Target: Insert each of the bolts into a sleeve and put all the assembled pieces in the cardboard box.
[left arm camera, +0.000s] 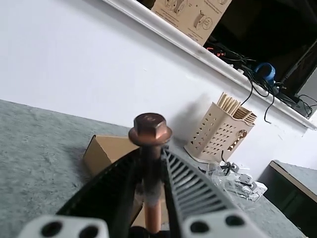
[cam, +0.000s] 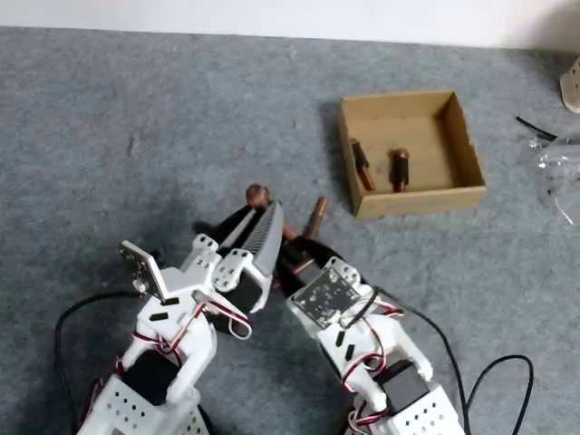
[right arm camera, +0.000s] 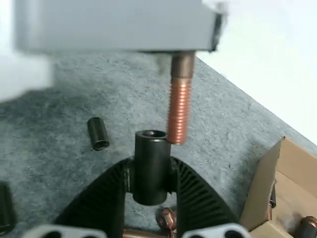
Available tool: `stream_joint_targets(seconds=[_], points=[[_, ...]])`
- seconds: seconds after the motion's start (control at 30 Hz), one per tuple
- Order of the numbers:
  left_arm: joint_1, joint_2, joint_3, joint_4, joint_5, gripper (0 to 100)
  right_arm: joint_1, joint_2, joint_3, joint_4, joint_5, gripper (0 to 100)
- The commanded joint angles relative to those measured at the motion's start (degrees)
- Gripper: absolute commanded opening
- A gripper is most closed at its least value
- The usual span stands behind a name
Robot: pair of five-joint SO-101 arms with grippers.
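My left gripper [left arm camera: 150, 166] [cam: 260, 224] is shut on a copper bolt [left arm camera: 150, 134] [cam: 257, 194], head up and shank pointing down. My right gripper [right arm camera: 150, 176] [cam: 292, 257] is shut on a black sleeve [right arm camera: 150, 166], held upright just below it. The bolt's threaded tip [right arm camera: 178, 114] hangs at the rim of the sleeve's mouth, slightly to one side. The cardboard box [cam: 456, 134] [left arm camera: 106, 148] stands at the back right and holds two assembled pieces [cam: 362, 166] [cam: 399, 169]. A second bolt [cam: 317, 216] [right arm camera: 166, 218] lies on the mat by the grippers.
A loose black sleeve [right arm camera: 97, 133] lies on the grey mat beyond my right gripper. A perforated pen holder [left arm camera: 220, 131] and clear plastic parts [cam: 553, 149] sit past the box at the far right. Both arms crowd the front middle of the mat.
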Motion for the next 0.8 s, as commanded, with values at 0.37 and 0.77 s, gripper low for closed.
stream_joint_targets(seconds=[0.37,0.77], points=[[-4.53,-1.19,-1.19,0.0,3.16,1,1.8,-1.1,6.81,-3.03,0.62,0.5],[2.77,-0.92,1.1,4.4,3.16,1,1.98,-1.1,6.81,-2.95,0.62,0.5]])
